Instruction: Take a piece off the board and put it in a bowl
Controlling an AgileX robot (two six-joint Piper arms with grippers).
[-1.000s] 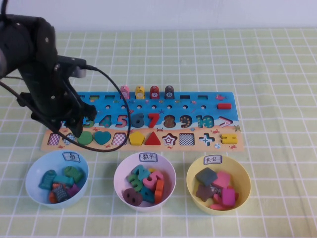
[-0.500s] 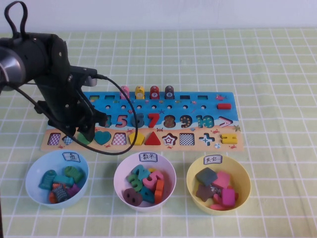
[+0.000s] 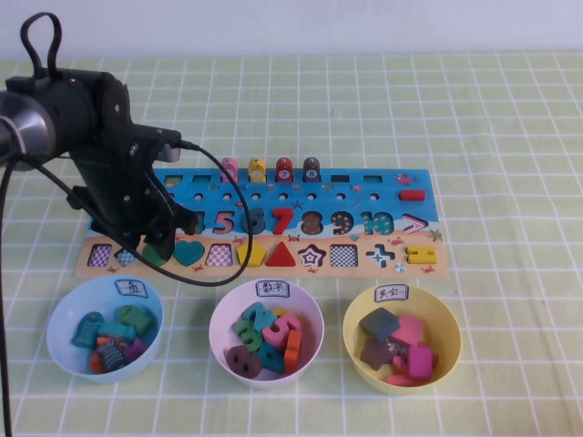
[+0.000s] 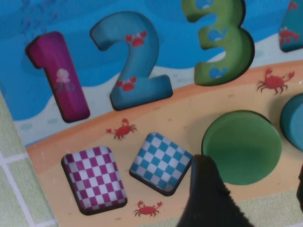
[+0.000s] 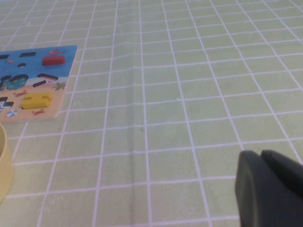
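Green disc [image 4: 241, 147] sits flush in round slot on tan strip of board [image 3: 383, 187], beside teal heart [image 3: 189, 252], below green 3 [image 4: 222, 42]. My left gripper [image 3: 157, 244] low over it, fingers apart, straddling disc; one dark fingertip [image 4: 206, 198] at its edge, ready to close. Disc flat, smooth painted wood, thin rim, so little to pinch, I judge. Yellow bowl [image 3: 453, 314] well apart, glossy plastic, already holding shapes. My right gripper [image 5: 267, 189] parked off over checked cloth [image 5: 189, 71], fingers together
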